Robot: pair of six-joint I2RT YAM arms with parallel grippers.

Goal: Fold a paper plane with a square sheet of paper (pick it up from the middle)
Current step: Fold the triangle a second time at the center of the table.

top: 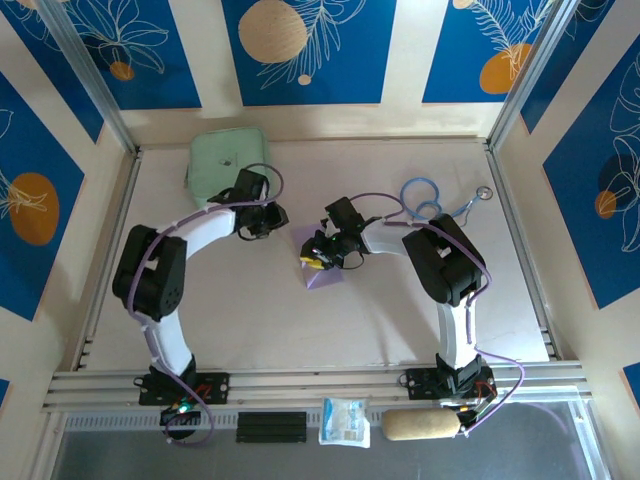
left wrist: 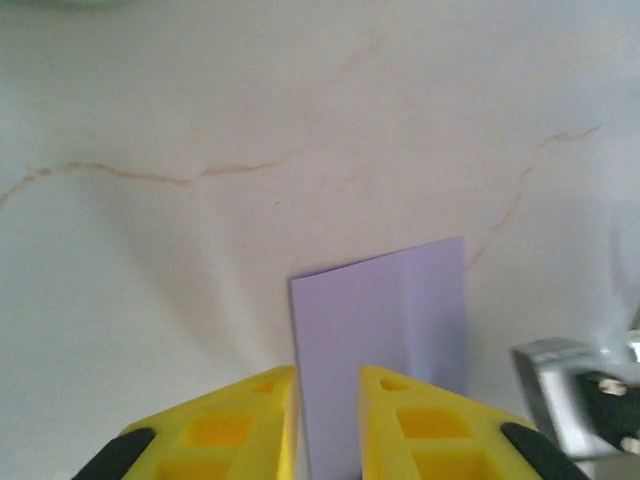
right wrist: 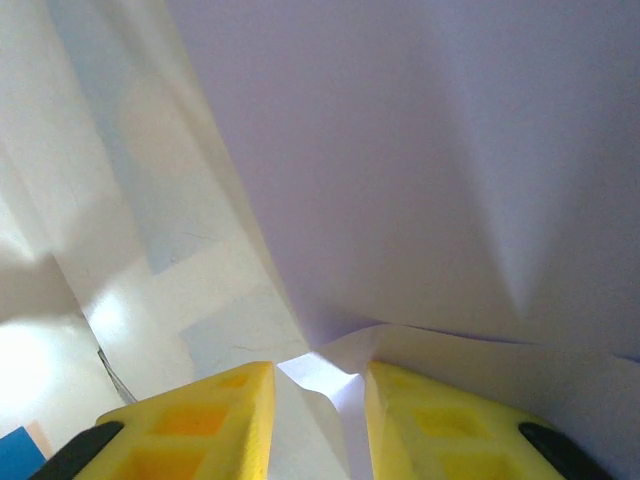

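The square sheet of paper (top: 326, 276) is pale lilac and lies partly folded at the table's middle. My left gripper (top: 276, 219) stands just left of it. In the left wrist view its yellow fingers (left wrist: 255, 425) are a little apart, so the left gripper (left wrist: 328, 405) is open, with a flat edge of the paper (left wrist: 385, 320) running between them. My right gripper (top: 313, 258) sits over the paper's left part. It is open (right wrist: 320, 405), and a curled flap of the paper (right wrist: 420, 150) rises in the gap, loose from the pads.
A mint-green pouch (top: 225, 165) lies at the back left, close behind my left arm. A blue-looped tool (top: 425, 196) lies at the back right. A small packet (top: 345, 421) and a beige roll (top: 420, 425) rest on the front rail.
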